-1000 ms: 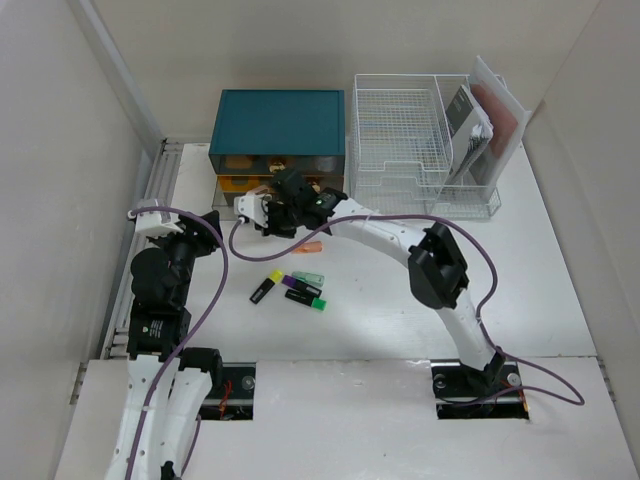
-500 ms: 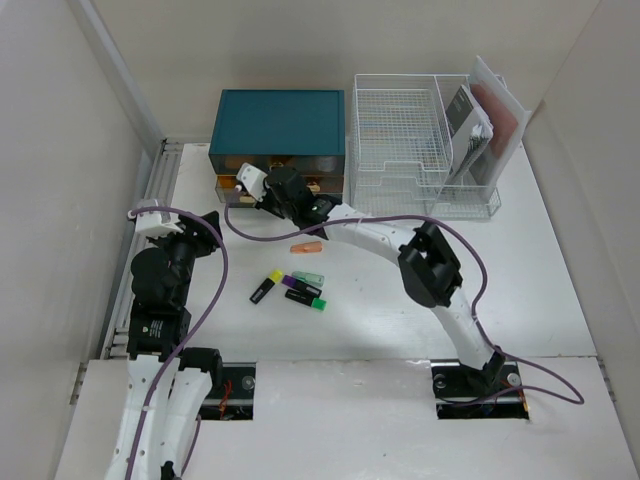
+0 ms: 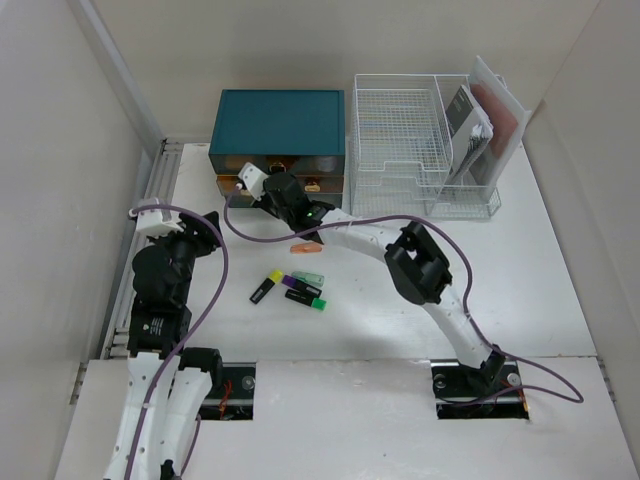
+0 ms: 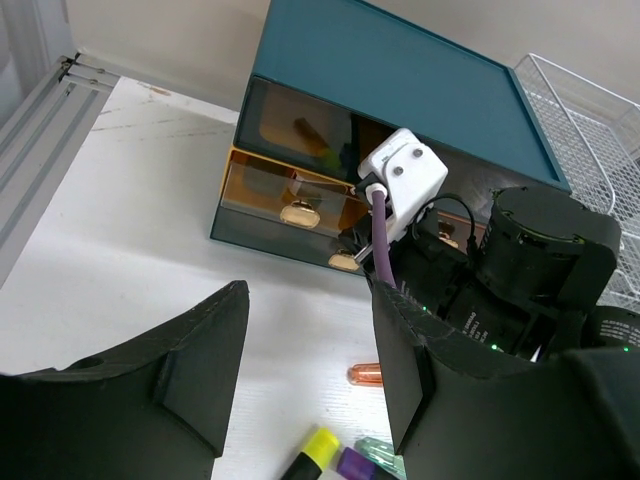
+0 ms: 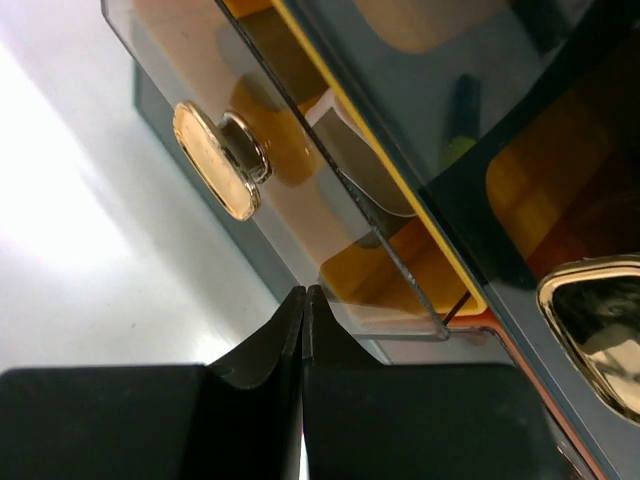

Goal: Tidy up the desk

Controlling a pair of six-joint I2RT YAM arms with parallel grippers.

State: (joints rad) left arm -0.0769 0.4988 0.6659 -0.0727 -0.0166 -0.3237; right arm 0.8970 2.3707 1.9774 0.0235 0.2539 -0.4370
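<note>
The white desk (image 3: pixel 520 270) holds several highlighters in its middle: orange (image 3: pixel 305 246), yellow (image 3: pixel 265 286), purple (image 3: pixel 297 285) and green (image 3: pixel 306 299). My right gripper (image 5: pixel 304 292) is shut with nothing between its fingers. Its tips sit against the lower edge of an amber drawer front (image 5: pixel 300 200) with a gold knob (image 5: pixel 215 160), in the teal drawer box (image 3: pixel 278 122). That drawer (image 4: pixel 280 190) sticks out slightly from the box. My left gripper (image 4: pixel 310 300) hangs open and empty at the left, above the desk, with the orange highlighter (image 4: pixel 365 375) and the yellow one (image 4: pixel 315 450) showing past its fingers.
A white wire-mesh rack (image 3: pixel 415 140) stands right of the teal box, with papers and booklets (image 3: pixel 480 125) upright in its right section. A metal rail (image 3: pixel 150 200) runs along the desk's left edge. Purple cables trail from both wrists.
My right gripper has moved back from over the orange highlighter to the teal box's drawers, and the amber drawer shows less now. The left arm has stayed put.
</note>
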